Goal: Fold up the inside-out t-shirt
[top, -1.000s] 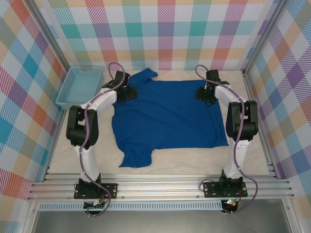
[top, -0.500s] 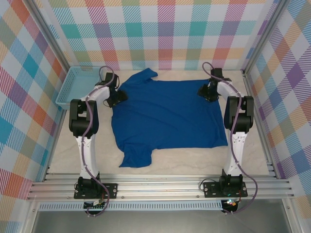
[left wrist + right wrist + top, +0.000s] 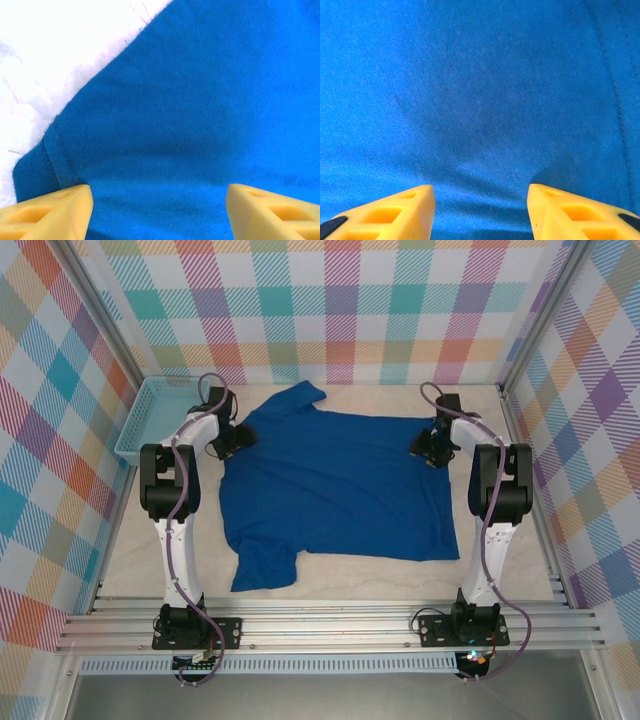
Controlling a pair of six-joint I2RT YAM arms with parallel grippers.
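The blue t-shirt [image 3: 335, 485] lies flat on the table [image 3: 380, 578]. Our left pincer [image 3: 232, 438] and right pincer [image 3: 432, 447] (both with tips apart) are at its far corners; we should pinch both evenly.

The inside-out t-shirt [image 3: 340, 485] is lying spread flat on the table [image 3: 400, 575]. The left gripper [image 3: 234, 440] and right gripper [image 3: 431, 447] are sitting at its far corners, seemingly touching the cloth. A basket [image 3: 160, 420] is sitting far-left.
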